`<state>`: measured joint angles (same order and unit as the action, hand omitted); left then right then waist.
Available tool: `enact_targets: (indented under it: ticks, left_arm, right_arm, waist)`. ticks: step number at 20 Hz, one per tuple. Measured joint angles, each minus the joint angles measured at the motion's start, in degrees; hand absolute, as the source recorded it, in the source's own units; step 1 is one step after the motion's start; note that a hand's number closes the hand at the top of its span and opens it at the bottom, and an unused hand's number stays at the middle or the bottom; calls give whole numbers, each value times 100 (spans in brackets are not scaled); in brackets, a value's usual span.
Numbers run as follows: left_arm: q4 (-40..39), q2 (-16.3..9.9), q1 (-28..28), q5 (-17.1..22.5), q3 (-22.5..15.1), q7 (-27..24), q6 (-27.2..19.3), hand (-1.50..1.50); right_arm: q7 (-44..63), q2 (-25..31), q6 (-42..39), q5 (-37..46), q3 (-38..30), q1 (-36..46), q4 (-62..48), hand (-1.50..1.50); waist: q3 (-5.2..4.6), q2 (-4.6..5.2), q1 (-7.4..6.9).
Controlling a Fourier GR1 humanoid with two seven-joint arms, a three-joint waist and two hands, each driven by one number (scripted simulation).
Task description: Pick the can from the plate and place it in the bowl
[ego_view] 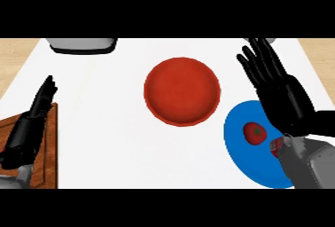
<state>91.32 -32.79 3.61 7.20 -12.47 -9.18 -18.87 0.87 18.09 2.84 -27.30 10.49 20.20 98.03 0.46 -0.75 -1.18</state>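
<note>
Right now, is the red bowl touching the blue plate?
Apart. The head view shows a strip of white counter between the red bowl and the blue plate.

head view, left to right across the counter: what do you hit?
left hand over a wooden board → red bowl → blue plate with a tomato → right hand, open, above the plate's right side. The can peeks out under the right forearm, mostly hidden.

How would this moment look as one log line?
right robot hand: open above blue plate | can: on plate | red bowl: empty | left robot hand: resting
</note>
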Motion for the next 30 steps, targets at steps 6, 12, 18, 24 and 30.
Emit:
enact_targets:
  ticks: [6, 12, 18, 24, 30]
  left_arm:
    - [-14, 155, 281, 568, 553, 151, 55, 0]
    - [-152, 295, 291, 1158, 1002, 303, 157, 0]
    - [-232, 230, 383, 1431, 1264, 424, 418, 0]
    - [-329, 273, 477, 1441, 1339, 433, 480, 0]
    - [-378, 250, 536, 1458, 1405, 450, 601, 0]
  right_arm:
    - [-3, 171, -1577, -618, 750, -342, 590, -150]
    - [-1252, 979, -1542, 1095, 395, -1312, 1186, -150]
    - [-2997, 1663, -1792, 2112, -167, -2865, 1653, -150]
    - [-3159, 2601, -1939, 2395, -1533, -3660, 2130, -150]
    - [-2748, 3657, -2523, 2764, -2586, -4071, 2242, -150]
  waist:
    - [-31, 45, 109]
    - [-41, 1, 393]
    - [-37, 27, 371]
    - [-47, 31, 381]
    - [-55, 41, 329]
